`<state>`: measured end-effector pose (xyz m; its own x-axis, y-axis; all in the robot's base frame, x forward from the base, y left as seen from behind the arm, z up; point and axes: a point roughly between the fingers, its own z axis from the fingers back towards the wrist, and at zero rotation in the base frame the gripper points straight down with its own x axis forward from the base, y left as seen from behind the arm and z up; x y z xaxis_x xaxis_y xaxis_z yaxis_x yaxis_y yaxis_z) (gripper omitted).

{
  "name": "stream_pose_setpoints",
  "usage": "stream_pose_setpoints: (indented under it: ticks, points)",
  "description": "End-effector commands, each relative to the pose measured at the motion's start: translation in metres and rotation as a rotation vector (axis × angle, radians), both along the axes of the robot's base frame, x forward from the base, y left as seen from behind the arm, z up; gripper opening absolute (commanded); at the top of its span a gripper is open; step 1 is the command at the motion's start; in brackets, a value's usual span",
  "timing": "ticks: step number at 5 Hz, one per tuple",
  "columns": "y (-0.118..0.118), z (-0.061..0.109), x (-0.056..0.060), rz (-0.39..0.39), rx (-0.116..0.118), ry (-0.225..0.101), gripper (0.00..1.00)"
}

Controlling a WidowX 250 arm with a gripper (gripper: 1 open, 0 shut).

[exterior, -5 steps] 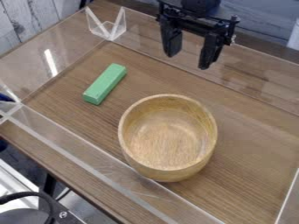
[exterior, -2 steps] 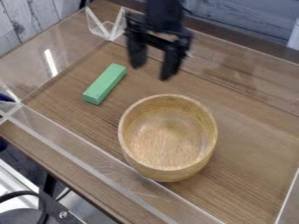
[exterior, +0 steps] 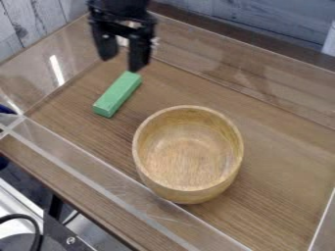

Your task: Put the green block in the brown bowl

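The green block [exterior: 117, 94] lies flat on the wooden table, left of centre, its long side running diagonally. My gripper [exterior: 120, 54] hangs just above and behind the block's far end, pointing straight down, fingers open with nothing between them. The brown bowl [exterior: 189, 153] stands empty in the middle of the table, to the right of and nearer than the block.
Clear acrylic walls [exterior: 78, 176] run around the table's edges. A small clear bracket [exterior: 94, 12] stands at the back left, partly behind the gripper. Bare wooden table [exterior: 262, 88] stretches to the right of the bowl.
The gripper has travelled left across the back of the table, from above the bowl's far right side to over the block's far end, staying open. Block and bowl have not moved.
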<state>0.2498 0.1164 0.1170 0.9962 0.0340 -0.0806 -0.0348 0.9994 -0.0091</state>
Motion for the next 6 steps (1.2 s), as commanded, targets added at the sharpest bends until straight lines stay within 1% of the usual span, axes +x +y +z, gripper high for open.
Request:
stream_pose_setpoints:
  ticks: [1,2,3,5,6]
  points:
    - [0.024,0.007,0.0,-0.001,0.03,-0.062,1.0]
    - [0.032,-0.004,0.0,0.004,0.039,-0.053,1.0]
    - [0.038,-0.019,-0.001,0.008,0.052,-0.047,1.0]
    - [0.042,-0.05,0.002,0.004,0.05,-0.028,1.0]
    - [0.04,-0.055,0.003,0.002,0.049,-0.028,1.0]
